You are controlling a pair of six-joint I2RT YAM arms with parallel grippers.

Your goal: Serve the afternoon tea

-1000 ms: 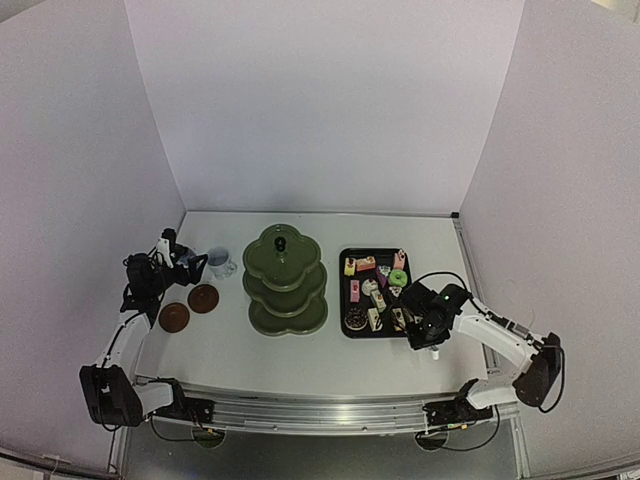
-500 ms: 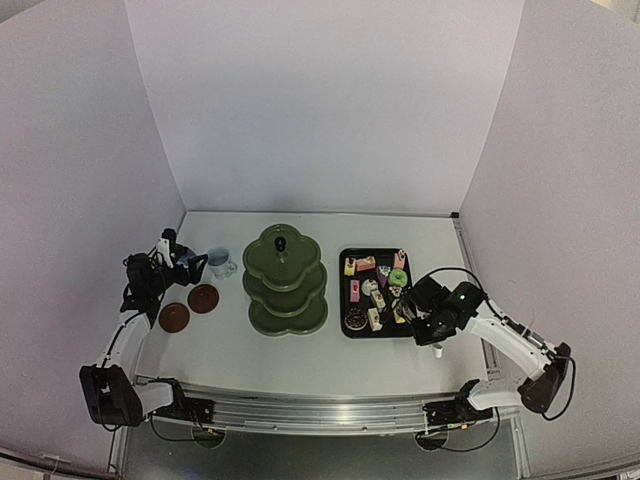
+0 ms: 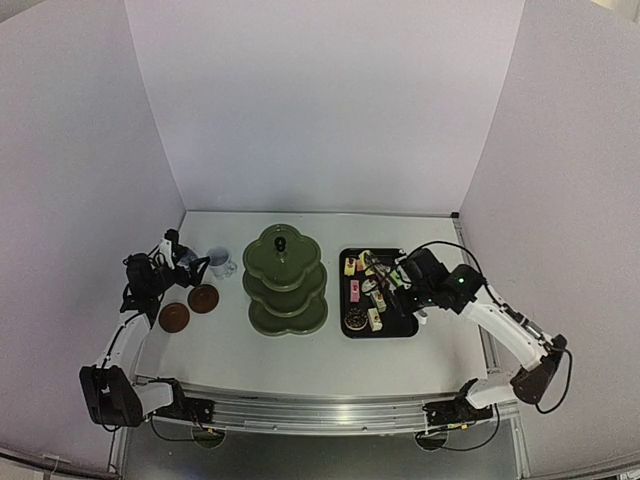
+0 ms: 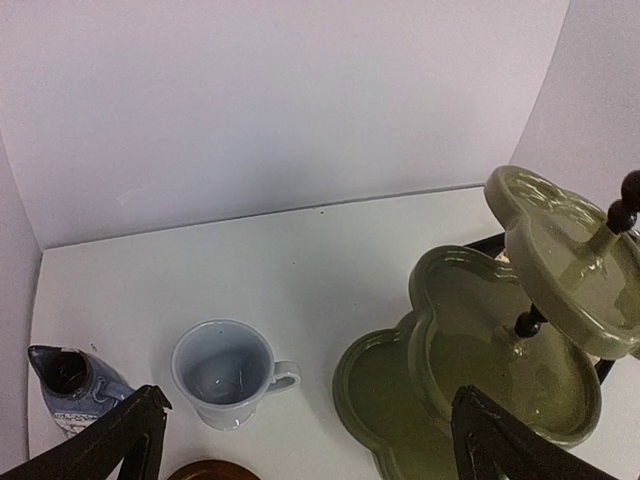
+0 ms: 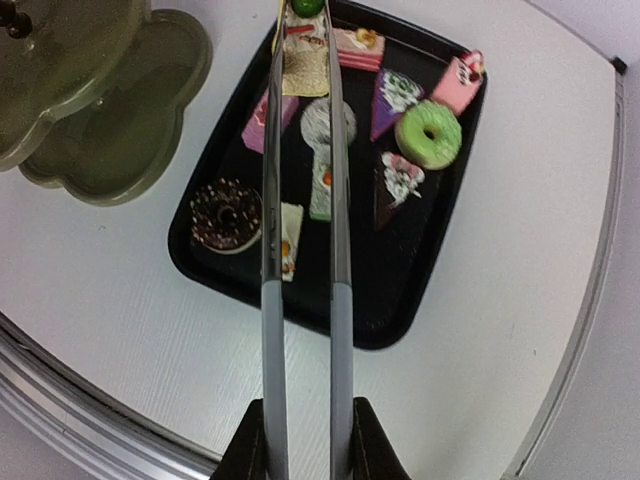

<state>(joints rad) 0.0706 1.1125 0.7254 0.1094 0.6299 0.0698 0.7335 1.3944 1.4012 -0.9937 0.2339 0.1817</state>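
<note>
My right gripper (image 5: 305, 440) is shut on the grey handles of the metal tongs (image 5: 272, 200). Their two arms reach over the black tray (image 5: 400, 280), with the tips near a cream cake (image 5: 303, 62) at its far left corner. Small cakes lie on the tray, among them a green doughnut (image 5: 429, 133) and a chocolate doughnut (image 5: 226, 214). The olive three-tier stand (image 3: 285, 280) is bare. My left gripper (image 4: 305, 445) is open and holds nothing. It hangs over a pale blue cup (image 4: 222, 373) beside the stand (image 4: 500, 330). Two brown coasters (image 3: 203, 298) (image 3: 174, 317) lie near it.
A small blue vessel with a dark mouth (image 4: 68, 385) stands left of the cup. White walls close in the table at the back and on both sides. A metal rail (image 3: 300, 405) runs along the near edge. The tray (image 3: 412, 330) lies right of the stand.
The right gripper closed on the tongs, then carried them from the tray's near right corner back over the tray toward the stand. The left arm has not moved.
</note>
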